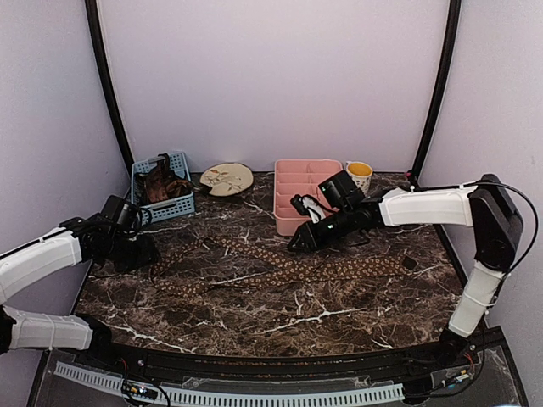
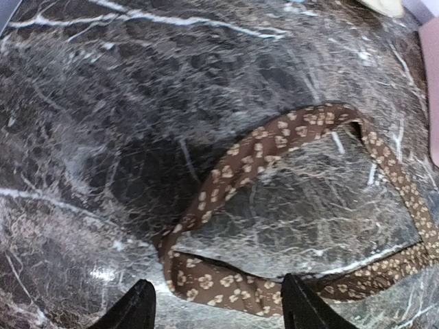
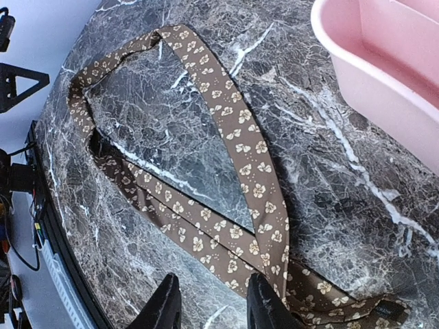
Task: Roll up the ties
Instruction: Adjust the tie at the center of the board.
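Left gripper [image 2: 218, 310] jaws apart, empty, poised over folded end of tie [image 2: 240, 156] — right gripper [image 3: 212, 303] likewise parted, holding nothing. Tie sprawls unrolled in loose loop across table [image 1: 254, 326] — rolling not yet begun.

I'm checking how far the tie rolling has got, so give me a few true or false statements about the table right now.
1. The tie lies unrolled in a loose loop on the marble table. True.
2. The left fingers are clamped shut on the tie. False: they stand apart, with a bend of the tie lying between them.
3. A mug stands beside the pink divided tray. True.
4. The blue basket sits at the back right of the table. False: it sits at the back left.
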